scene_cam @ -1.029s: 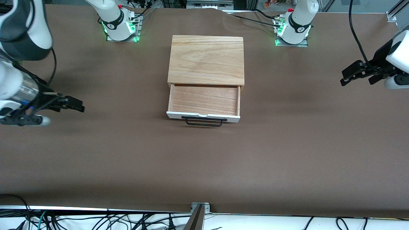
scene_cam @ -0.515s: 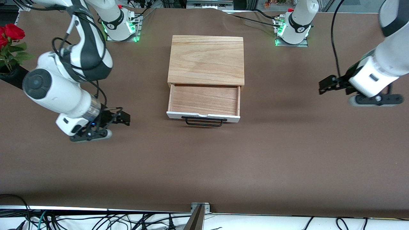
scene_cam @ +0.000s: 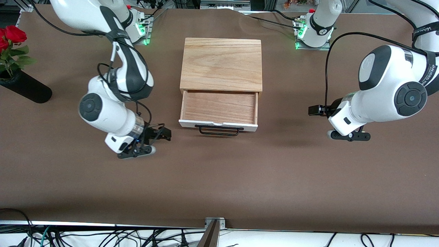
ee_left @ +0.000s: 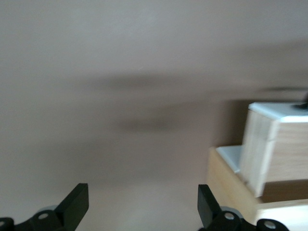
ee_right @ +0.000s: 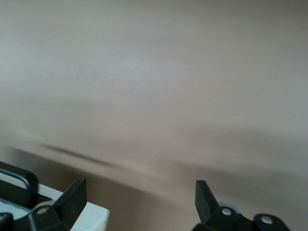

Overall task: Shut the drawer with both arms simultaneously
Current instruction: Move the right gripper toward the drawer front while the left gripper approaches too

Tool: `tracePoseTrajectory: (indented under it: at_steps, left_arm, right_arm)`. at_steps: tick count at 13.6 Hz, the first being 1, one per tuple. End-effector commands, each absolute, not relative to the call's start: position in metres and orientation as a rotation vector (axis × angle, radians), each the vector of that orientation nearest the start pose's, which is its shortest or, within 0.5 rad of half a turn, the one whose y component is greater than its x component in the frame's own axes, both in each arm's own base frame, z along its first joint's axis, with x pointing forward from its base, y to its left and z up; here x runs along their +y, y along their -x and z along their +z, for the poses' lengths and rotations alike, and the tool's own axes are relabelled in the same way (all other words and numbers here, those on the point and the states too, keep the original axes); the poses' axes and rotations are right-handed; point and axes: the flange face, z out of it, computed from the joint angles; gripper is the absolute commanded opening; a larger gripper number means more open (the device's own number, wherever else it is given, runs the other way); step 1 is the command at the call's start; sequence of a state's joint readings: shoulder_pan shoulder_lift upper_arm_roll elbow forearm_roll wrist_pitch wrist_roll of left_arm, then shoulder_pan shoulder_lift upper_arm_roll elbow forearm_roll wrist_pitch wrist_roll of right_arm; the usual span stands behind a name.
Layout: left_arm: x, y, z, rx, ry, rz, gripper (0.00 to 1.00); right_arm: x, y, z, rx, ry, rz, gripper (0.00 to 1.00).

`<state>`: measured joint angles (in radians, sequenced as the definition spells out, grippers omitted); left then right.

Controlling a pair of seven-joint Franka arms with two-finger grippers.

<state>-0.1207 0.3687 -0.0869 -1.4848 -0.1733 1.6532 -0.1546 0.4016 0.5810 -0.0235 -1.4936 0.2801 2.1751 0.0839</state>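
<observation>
The drawer [scene_cam: 219, 111] is pulled out of the light-wood box [scene_cam: 221, 64], which sits mid-table between the two arm bases. The drawer's white front panel [scene_cam: 218, 125] and black wire handle [scene_cam: 218, 130] face the front camera, and the tray's inside is seen bare.

The right gripper [scene_cam: 164, 133] is held well above the brown table [scene_cam: 219, 178], just beside the drawer front at the right arm's end, not touching it. Its fingers [ee_right: 72, 197] are seen spread apart in the right wrist view, nothing between them; a corner of the white panel and the handle's bend [ee_right: 24, 180] show at the edge of that view.

The left gripper [scene_cam: 313, 110] is held over the table toward the left arm's end, well apart from the drawer and roughly level with its front half. Its fingers [ee_left: 77, 204] are spread wide with only tabletop between. The left wrist view is smeared; the pale wood block in it is probably the drawer's side and box corner [ee_left: 269, 149].

A black vase [scene_cam: 25, 90] with red roses [scene_cam: 12, 36] lies at the table edge on the right arm's end, well apart from everything else.
</observation>
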Motion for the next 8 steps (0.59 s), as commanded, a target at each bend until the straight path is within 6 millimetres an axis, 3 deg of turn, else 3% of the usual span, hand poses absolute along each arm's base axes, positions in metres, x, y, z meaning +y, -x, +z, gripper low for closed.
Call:
tracePoseTrajectory:
  at_steps: [1,4,6,8]
  left_arm:
    - [-0.188,-0.654,0.414,0.048,3.387,0.28,1.0]
    - [-0.226,-0.663,0.384,-0.046,3.544,0.258,1.0]
    - [-0.234,-0.672,0.364,-0.159,3.621,0.235,1.0]
    - [-0.257,-0.67,0.353,-0.171,3.659,0.224,1.0]
  right_arm:
    - [0.312,-0.652,0.33,-0.236,2.857,-0.078,1.0]
    - [0.335,-0.641,0.321,-0.28,2.855,-0.055,1.0]
    - [0.349,-0.633,0.314,-0.28,2.831,-0.024,1.0]
    - [0.354,-0.63,0.308,-0.284,2.825,-0.002,1.0]
